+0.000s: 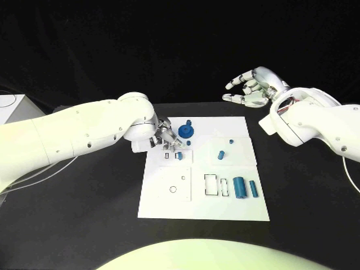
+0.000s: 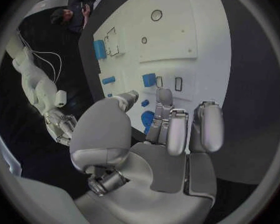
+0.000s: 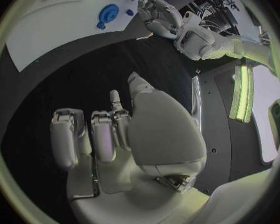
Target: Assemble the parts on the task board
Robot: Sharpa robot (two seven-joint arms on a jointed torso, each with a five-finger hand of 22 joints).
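Observation:
The white task board (image 1: 168, 191) lies mid-table. My left hand (image 1: 165, 140) hovers over its far left part with fingers stretched out and nothing in them (image 2: 162, 129). Just beyond the fingertips a small blue block (image 2: 149, 79) sits beside an empty slot (image 2: 178, 83). A round blue gear-like part (image 1: 187, 131) stands next to the hand. Two blue cylinders (image 1: 239, 187) lie at the board's near right, and small blue pieces (image 1: 220, 153) sit mid-board. My right hand (image 1: 249, 89) is raised beyond the board's far right corner, fingers apart and empty (image 3: 109, 134).
Empty outlined slots (image 1: 211, 184) and a small ring hole (image 1: 174, 189) mark the board's near half. The black table (image 1: 310, 191) surrounds the board. My left arm (image 1: 75, 135) reaches in across the table's left side.

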